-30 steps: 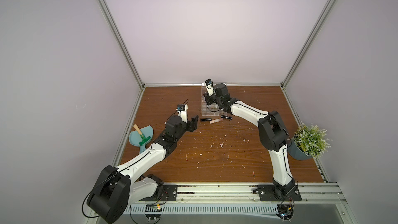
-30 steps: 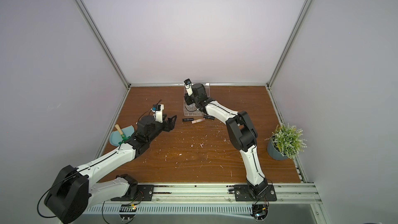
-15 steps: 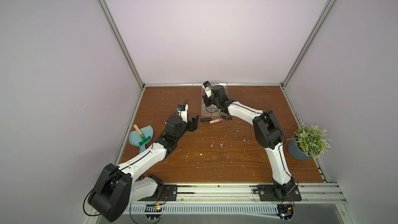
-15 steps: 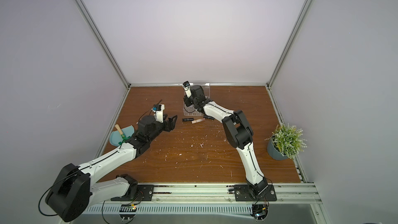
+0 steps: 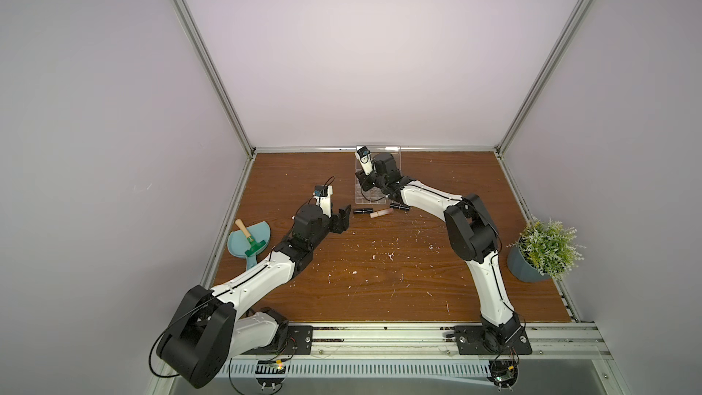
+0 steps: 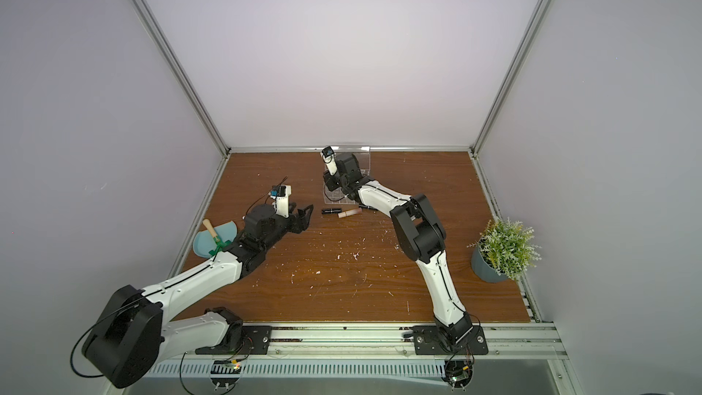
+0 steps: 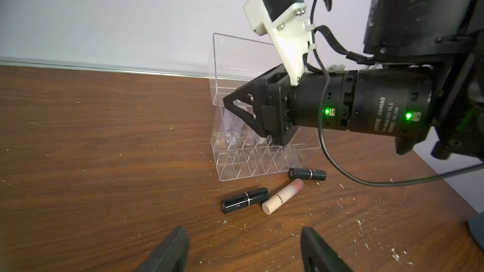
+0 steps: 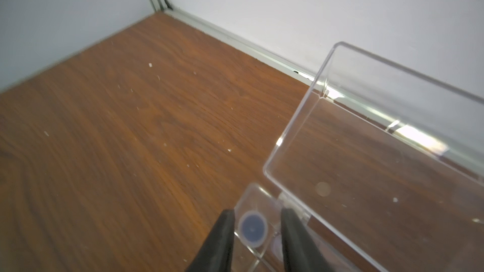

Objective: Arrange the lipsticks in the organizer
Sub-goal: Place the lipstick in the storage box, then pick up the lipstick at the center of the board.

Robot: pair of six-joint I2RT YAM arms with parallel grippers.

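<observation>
The right claw point(image 8: 257, 211) hangs over the organizer point(image 7: 262, 163), pointing left across its corner cell, and its fingers point(image 8: 220, 239) stand apart: open, gripping nothing. Right between them, with a sliver of gap on each side, a lilac tube point(image 8: 252, 227) stands upright in that cell, its dark blue end facing up at the claw. The clear lid point(image 8: 392, 126) stands open just beyond the claw. Over to the left claw point(image 7: 243, 228): it is low over the surface point(image 7: 104, 153), spread wide and empty. Just ahead of it, three more lie flat on the surface. A black tube point(image 7: 245, 200) is nearest, and a beige tube point(image 7: 282, 196) is right beside it, nearly touching. A second black tube point(image 7: 307, 174) is farther out, close against the organizer's front wall. None of the three is in a cell.
</observation>
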